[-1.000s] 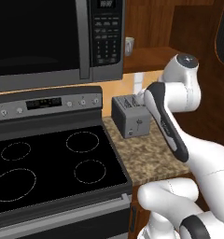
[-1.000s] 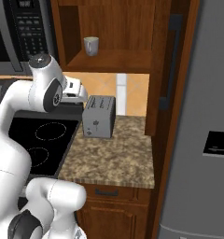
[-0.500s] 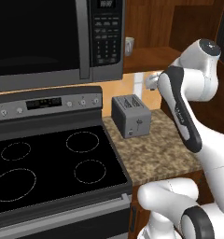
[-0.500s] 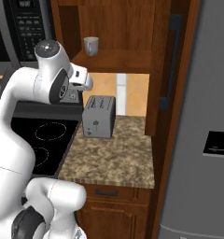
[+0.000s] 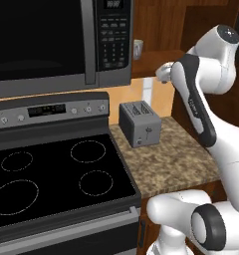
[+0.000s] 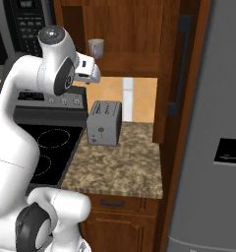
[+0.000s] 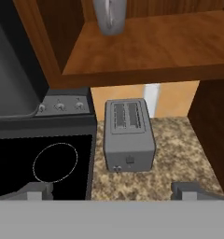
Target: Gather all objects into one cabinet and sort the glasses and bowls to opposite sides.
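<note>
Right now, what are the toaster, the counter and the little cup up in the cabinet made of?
The toaster looks like brushed grey metal, going by its dull even sheen. The counter looks like polished granite, being speckled brown and tan. The pale cup may be glazed ceramic or frosted glass; its smooth grey-white surface leaves that open. It stands on the cabinet floor, which shows reddish wood grain.

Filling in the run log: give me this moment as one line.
phase: approach | jaws: open, empty, raised near cabinet floor | target: pale cup on cabinet floor, upright | below: toaster on counter
</note>
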{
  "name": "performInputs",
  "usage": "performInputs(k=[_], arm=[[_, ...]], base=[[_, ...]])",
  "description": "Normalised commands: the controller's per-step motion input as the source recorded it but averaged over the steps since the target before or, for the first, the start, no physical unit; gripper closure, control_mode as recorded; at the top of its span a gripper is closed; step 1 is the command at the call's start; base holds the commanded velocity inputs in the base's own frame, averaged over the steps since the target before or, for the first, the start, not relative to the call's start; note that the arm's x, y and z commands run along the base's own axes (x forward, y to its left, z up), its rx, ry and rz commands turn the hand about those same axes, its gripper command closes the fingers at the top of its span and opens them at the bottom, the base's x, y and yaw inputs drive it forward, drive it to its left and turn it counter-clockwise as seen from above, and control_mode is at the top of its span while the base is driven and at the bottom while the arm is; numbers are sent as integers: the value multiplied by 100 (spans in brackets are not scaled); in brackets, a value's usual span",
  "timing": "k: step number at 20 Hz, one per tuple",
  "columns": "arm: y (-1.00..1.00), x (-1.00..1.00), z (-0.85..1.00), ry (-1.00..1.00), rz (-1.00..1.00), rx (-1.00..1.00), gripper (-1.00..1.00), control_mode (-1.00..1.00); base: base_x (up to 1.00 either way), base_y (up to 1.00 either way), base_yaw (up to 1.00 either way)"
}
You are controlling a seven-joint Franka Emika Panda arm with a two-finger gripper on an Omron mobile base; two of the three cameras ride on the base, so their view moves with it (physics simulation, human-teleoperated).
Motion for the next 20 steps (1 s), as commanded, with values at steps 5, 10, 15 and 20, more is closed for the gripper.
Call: performInputs(k=[5, 10, 15, 20], arm=[[-11, 16, 26, -10, 0, 2, -100, -100], [0, 22, 29, -11, 0, 2, -100, -100], [0, 23, 23, -8, 0, 1, -100, -100], [0, 29, 8, -4, 0, 1, -100, -100]], base=[[0, 0, 0], [0, 0, 0], [0, 0, 0], [0, 0, 0]])
